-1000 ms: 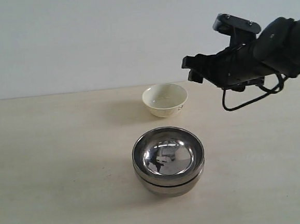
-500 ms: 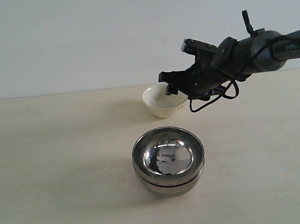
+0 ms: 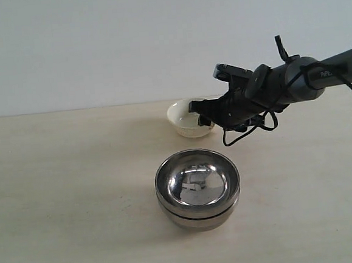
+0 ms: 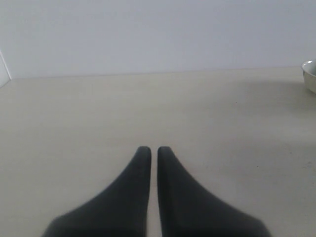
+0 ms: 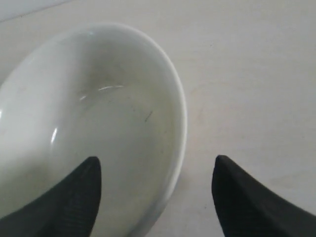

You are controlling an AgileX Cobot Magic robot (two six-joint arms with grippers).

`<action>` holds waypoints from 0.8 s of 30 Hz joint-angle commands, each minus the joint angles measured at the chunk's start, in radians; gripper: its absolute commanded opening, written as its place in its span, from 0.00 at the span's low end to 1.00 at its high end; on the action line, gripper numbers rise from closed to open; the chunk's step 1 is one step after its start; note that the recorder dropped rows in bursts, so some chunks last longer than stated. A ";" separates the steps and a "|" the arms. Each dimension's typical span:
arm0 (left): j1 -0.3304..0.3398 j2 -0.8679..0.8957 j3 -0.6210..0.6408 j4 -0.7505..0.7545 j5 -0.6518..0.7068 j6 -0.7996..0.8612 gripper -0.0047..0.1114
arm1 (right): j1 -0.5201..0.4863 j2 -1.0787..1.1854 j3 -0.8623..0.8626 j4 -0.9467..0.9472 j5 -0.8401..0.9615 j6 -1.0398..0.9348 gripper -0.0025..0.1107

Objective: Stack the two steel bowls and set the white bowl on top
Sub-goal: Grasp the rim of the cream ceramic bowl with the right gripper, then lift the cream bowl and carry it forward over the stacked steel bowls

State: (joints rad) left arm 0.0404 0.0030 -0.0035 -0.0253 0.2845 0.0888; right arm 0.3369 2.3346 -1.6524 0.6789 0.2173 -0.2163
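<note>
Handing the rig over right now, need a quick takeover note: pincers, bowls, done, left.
Left pincer: shut, holding nothing, away from the bowls.
Right pincer: open, straddling the rim of the white bowl, one finger inside and one outside; not gripping yet.
Steel bowls: nested one inside the other, mid-table, on the camera side of the white bowl.
White bowl: upright on the table, behind the stack.
Done: the steel stack.
Left: close the right pincer on the rim, lift the white bowl, and set it in the top steel bowl.
</note>
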 commanded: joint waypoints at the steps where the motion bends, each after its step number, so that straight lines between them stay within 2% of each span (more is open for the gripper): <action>1: 0.003 -0.003 0.003 0.000 -0.001 -0.011 0.08 | -0.010 -0.005 -0.014 -0.009 -0.007 0.005 0.41; 4: 0.003 -0.003 0.003 0.000 -0.001 -0.011 0.08 | -0.010 -0.005 -0.014 -0.009 -0.007 -0.003 0.14; 6: 0.003 -0.003 0.003 0.000 -0.001 -0.011 0.08 | -0.010 -0.005 -0.014 -0.009 -0.010 -0.011 0.02; 14: 0.003 -0.003 0.003 0.000 -0.001 -0.011 0.08 | -0.010 -0.039 -0.014 -0.009 0.018 -0.011 0.02; 24: 0.003 -0.003 0.003 0.000 -0.001 -0.011 0.08 | -0.010 -0.269 -0.014 -0.009 0.146 -0.089 0.02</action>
State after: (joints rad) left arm 0.0404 0.0030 -0.0035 -0.0253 0.2845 0.0888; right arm 0.3328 2.1384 -1.6614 0.6746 0.3163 -0.2742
